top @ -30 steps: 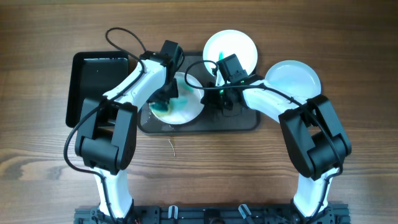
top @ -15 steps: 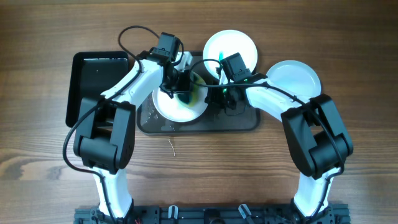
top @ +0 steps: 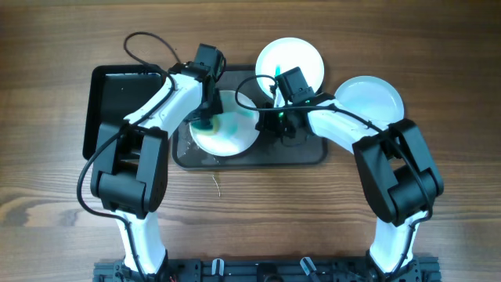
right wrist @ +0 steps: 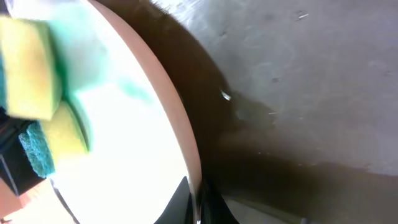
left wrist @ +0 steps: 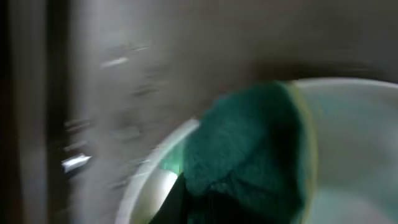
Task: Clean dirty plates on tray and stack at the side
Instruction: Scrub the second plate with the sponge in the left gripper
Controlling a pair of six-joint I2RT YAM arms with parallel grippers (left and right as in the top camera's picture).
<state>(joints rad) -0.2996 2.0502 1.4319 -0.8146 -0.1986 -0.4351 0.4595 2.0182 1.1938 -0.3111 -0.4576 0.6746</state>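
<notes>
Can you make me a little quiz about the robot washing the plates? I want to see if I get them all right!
1. Pick one: what do the left fingers press onto the smeared plate on the tray?
A) a sponge
B) a spoon
C) a cup
2. True or false: the plain plate on the far right is stacked on top of another plate.
3. Fill in the gap: from above you can see ___ white plates.

Key: 1 is A. 2 is false, because it lies by itself on the table. 3 is three.
</notes>
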